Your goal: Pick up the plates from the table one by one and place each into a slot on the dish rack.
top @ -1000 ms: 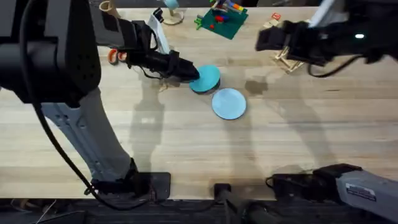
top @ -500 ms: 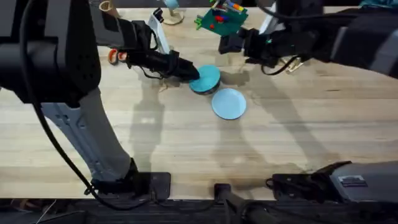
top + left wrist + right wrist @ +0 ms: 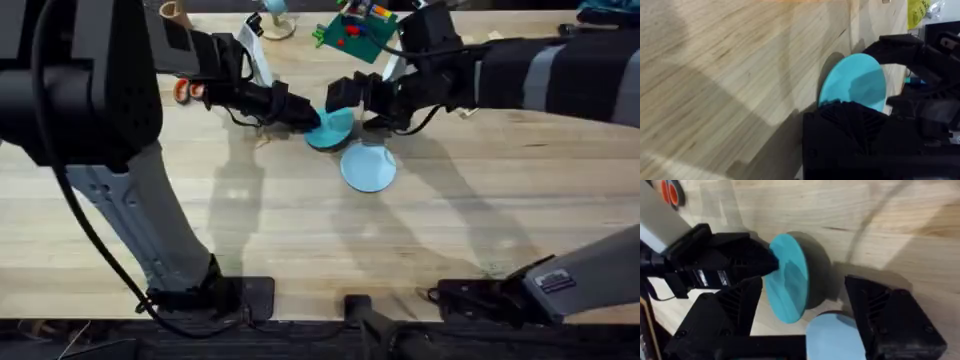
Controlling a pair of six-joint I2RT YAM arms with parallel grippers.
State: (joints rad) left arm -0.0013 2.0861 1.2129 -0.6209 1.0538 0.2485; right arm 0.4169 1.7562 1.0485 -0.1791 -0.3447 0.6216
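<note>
My left gripper (image 3: pixel 308 118) is shut on the near-left rim of the teal plate (image 3: pixel 336 128), which is tipped up on edge on the table (image 3: pixel 300 230). In the left wrist view the teal plate (image 3: pixel 855 82) rises just past my own finger. My right gripper (image 3: pixel 352 96) is open at the plate's far side, and in its wrist view the open gripper (image 3: pixel 804 287) straddles the tilted teal plate (image 3: pixel 787 280). The left gripper (image 3: pixel 725 262) pinches the opposite rim. The pale blue plate (image 3: pixel 368 167) lies flat just in front. The dish rack is hidden behind the right arm.
A green toy board (image 3: pixel 355 35) with coloured pieces sits at the back centre. An orange item (image 3: pixel 182 90) lies at the back left by the left arm. The right arm (image 3: pixel 540 75) stretches across the back right. Bare planks fill the front half.
My right arm swung left from the back right until its open gripper reached the teal plate. The left gripper and both plates stayed put.
</note>
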